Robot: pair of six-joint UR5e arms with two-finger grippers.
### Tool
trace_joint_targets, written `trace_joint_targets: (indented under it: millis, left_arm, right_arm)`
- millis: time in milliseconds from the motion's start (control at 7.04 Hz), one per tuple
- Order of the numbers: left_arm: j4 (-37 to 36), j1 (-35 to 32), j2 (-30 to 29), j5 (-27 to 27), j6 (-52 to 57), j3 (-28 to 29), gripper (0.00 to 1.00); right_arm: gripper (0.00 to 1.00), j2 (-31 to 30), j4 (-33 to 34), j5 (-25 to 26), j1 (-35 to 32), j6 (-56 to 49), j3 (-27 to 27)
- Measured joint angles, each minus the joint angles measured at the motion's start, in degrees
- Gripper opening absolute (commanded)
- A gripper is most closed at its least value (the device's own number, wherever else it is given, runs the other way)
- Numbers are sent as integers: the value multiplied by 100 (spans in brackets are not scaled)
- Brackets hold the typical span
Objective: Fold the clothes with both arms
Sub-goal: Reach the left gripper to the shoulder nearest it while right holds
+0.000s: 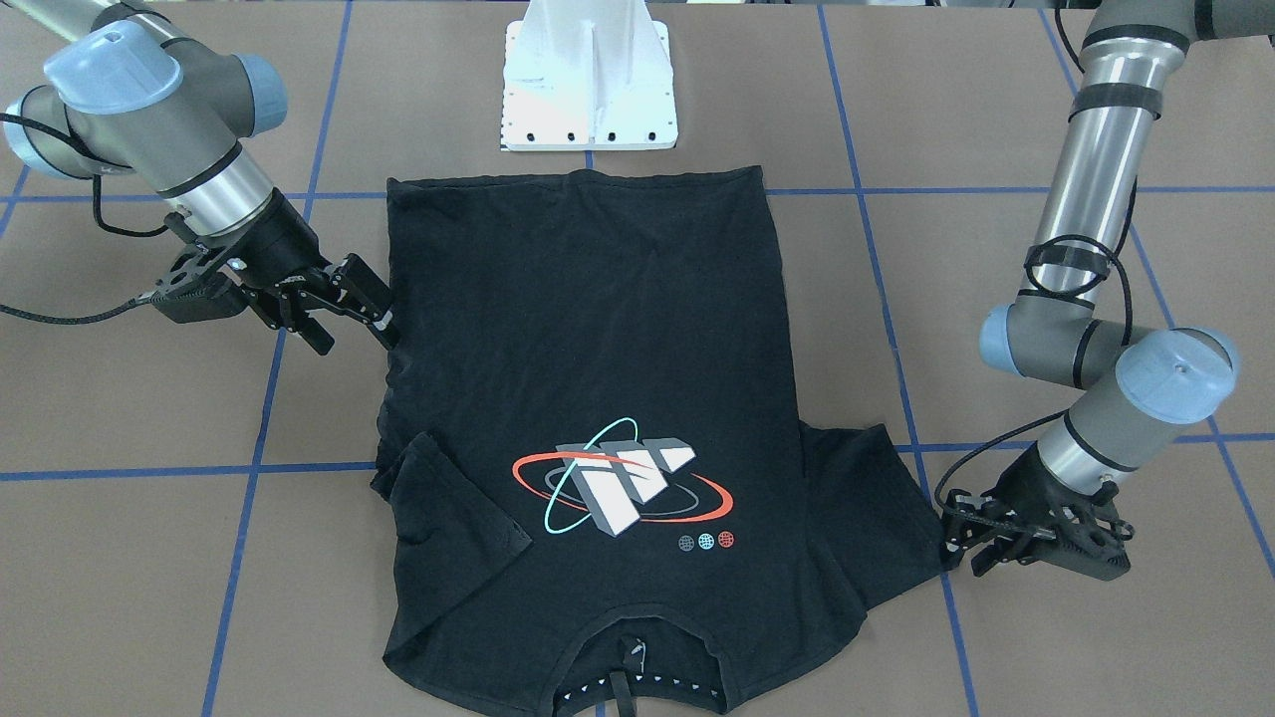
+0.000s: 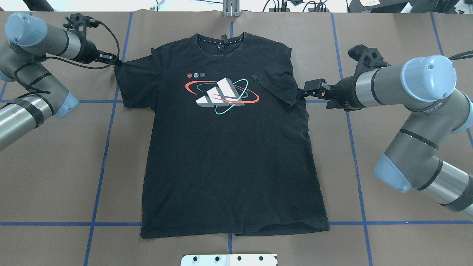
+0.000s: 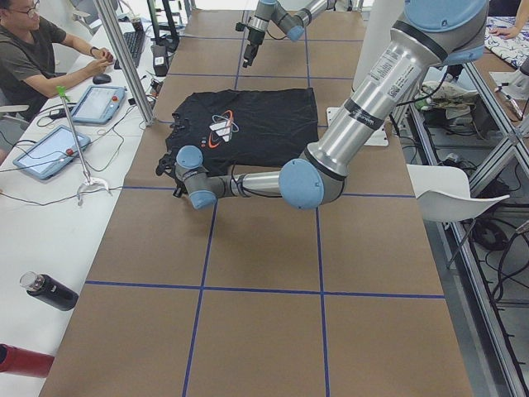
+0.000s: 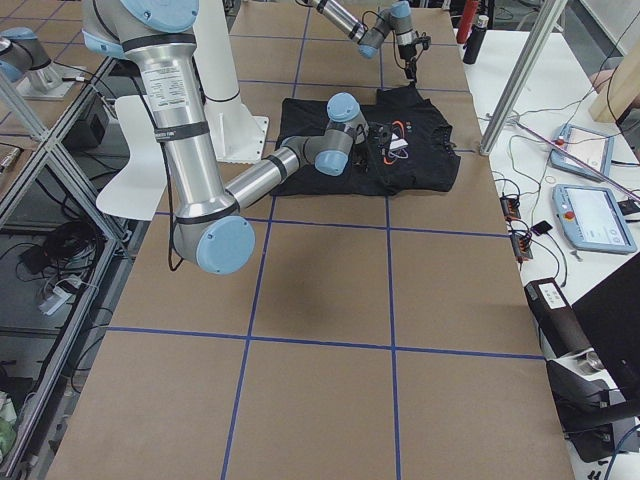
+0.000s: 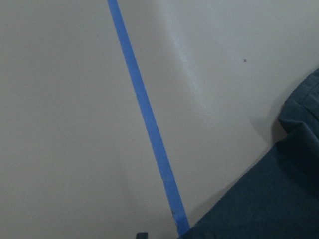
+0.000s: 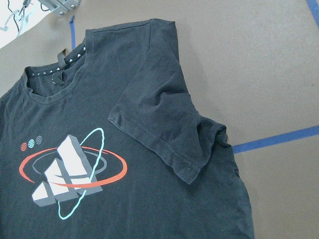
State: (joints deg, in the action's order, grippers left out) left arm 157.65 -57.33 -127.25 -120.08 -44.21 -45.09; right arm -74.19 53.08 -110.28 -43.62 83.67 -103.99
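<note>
On matte brown tabletop (image 2: 55,166), black T-shirt (image 2: 229,155)

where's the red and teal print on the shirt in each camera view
Exterior front-facing: print lower centre.
Overhead exterior: print upper centre.
Exterior left: print small, upper left of centre.
Exterior right: print small, upper centre.
Left wrist-mounted: not in it.
Right wrist-mounted: print lower left.
Shared landmark: the collar with small white marks, just beyond the print.

Overhead and front cameras face each other, sharing the T-shirt (image 2: 229,147).
</note>
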Motion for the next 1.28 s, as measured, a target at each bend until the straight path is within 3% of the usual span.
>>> trace_joint_targets:
  millis: [142, 284, 426, 852, 1278]
  left_arm:
    - [0, 12, 0, -4, 0, 0, 41]
    - [-3, 16, 7, -6, 0, 0, 15]
    - [-3, 19, 12, -6, -2, 0, 0]
    - [-5, -59, 81, -93, -72, -219, 0]
    - [-82, -180, 418, -691, -1350, -1647, 0]
  right_arm:
    - [100, 5, 1, 4, 1, 0, -4]
    - [100, 8, 1, 4, 3, 0, -6]
    - [100, 11, 1, -2, 3, 0, -7]
    - [100, 10, 1, -15, 2, 0, -10]
    - [100, 15, 1, -61, -43, 0, -51]
